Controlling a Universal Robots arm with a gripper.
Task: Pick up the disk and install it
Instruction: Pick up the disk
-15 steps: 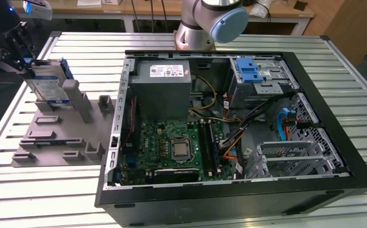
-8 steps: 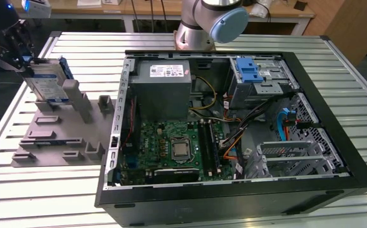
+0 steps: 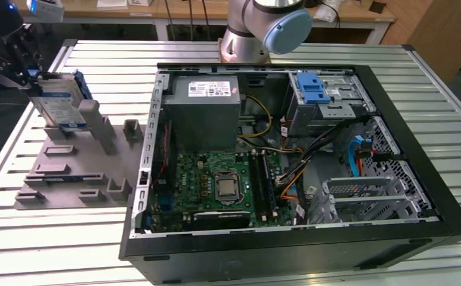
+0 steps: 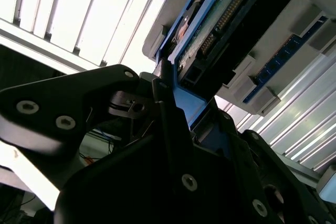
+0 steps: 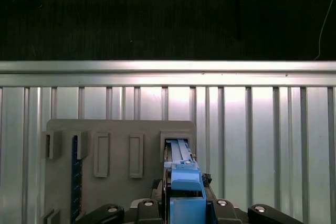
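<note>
Black pincer (image 3: pixel 33 77) at the exterior view's upper left, closed tight on the disk (image 3: pixel 59 104)

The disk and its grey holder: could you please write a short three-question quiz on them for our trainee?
1. Fill in: the grey holder stands on the exterior view's ___ of the computer case.
2. True or false: the disk lies flat inside the case.
3. What is the gripper shut on? A the disk; B the power supply; C the motherboard.
Key: 1 left; 2 false; 3 A.
</note>
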